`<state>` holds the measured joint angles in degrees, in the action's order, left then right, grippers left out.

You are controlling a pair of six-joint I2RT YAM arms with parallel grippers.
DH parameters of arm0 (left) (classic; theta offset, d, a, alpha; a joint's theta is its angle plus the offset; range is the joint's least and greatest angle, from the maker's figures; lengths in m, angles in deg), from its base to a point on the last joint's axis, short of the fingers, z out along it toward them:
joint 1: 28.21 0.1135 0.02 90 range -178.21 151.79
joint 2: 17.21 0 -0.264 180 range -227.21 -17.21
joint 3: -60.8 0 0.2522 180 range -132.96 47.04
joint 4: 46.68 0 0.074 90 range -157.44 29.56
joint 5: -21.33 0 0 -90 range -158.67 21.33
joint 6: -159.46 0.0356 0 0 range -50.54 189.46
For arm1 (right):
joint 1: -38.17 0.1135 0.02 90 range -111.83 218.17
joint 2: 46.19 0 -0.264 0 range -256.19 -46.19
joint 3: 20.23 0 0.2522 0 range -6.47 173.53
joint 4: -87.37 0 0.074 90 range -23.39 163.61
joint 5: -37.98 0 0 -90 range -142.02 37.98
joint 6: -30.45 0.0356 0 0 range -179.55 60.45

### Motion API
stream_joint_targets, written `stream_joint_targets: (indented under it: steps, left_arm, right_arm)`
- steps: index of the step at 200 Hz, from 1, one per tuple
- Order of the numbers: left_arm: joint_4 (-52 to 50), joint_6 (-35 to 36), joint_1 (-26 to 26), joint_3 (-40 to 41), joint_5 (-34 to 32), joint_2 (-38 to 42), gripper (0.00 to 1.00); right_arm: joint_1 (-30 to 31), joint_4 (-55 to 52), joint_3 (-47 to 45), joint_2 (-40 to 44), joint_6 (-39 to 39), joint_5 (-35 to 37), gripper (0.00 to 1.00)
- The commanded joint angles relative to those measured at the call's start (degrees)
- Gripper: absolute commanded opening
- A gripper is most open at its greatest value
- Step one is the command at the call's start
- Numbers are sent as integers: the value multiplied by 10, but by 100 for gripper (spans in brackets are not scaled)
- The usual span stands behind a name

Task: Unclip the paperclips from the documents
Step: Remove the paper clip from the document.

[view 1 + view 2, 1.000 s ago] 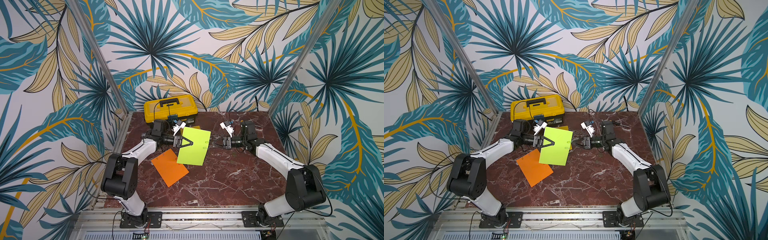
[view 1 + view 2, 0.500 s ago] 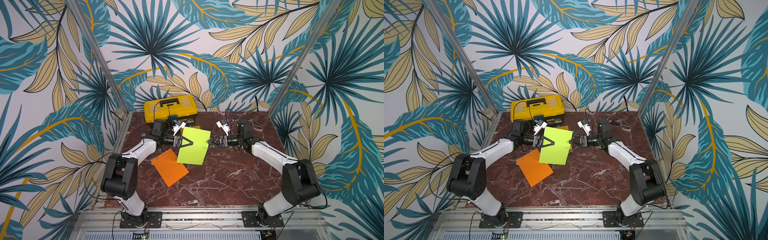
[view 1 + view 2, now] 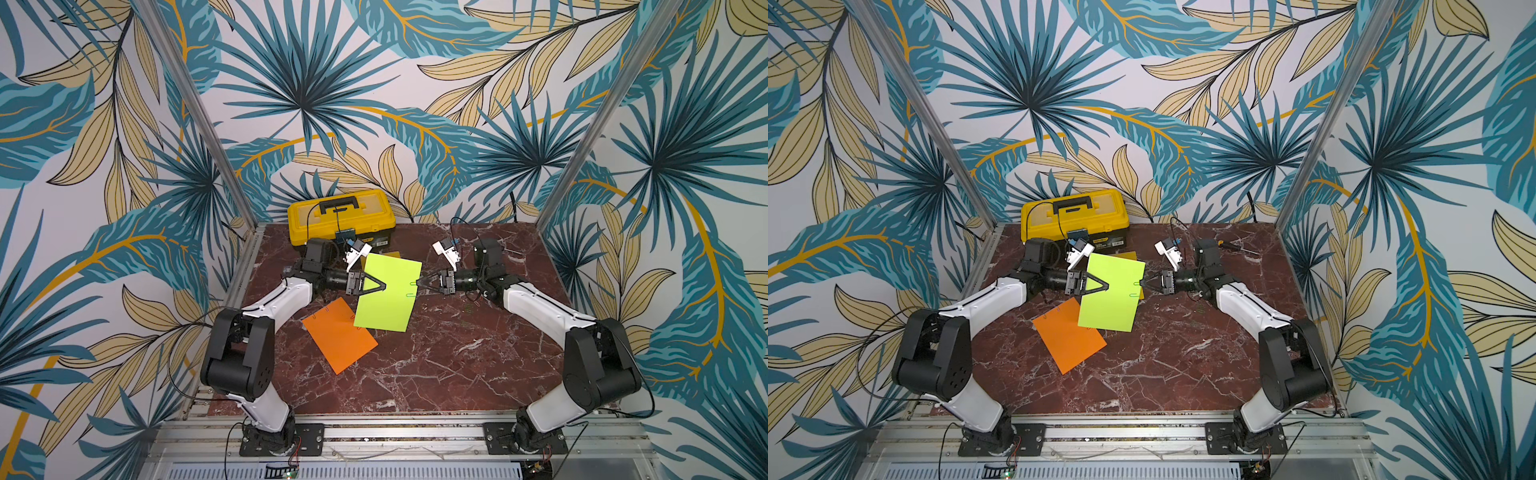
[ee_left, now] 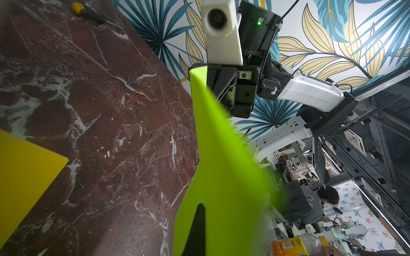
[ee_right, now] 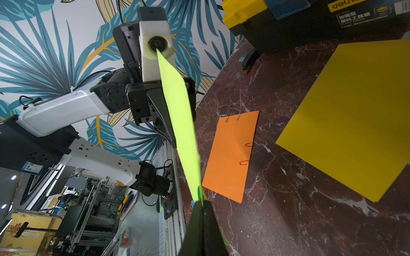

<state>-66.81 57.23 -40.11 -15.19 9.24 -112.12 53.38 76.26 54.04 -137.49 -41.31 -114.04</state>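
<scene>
Extraction should go straight outward in the sheet's plane, slow, no twist: right gripper [image 3: 419, 284] is pinched shut on green paperclip [image 3: 412, 284] at near edge of lime sheet [image 3: 388, 301], and left gripper [image 3: 383, 286] clamps the opposite edge as counter-hold. Sheet hangs thin and floppy off the worktop [image 3: 457, 353]; orange sheet [image 3: 338, 338] below left gripper carries its own paperclips [image 5: 244, 163].

Left arm [image 3: 282, 297]: in a top view, goes from its base at lower left up and right toward frame centre, elbow folded.
Left gripper [image 3: 384, 286]: level, pointing right, fingers pressed together on the lime green sheet [image 3: 388, 307].
Right arm [image 3: 540, 307]: mirrors it from lower right.
Right gripper [image 3: 420, 282]: level, pointing left, fingers pinched together on a green paperclip [image 3: 412, 284] at the sheet's right edge.
Tips: facing each other, apart.
</scene>
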Motion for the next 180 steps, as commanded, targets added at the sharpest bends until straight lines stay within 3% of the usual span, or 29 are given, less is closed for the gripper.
stream_joint_targets:
  steps: [1,180]
  left_arm:
    - [5,7,4,9,0,16,0]
    - [6,11,9,19,-8,21,0]
  right_arm:
    - [0,-14,-11,15,-17,-4,0]
    - [-29,-40,-28,37,-33,6,1]
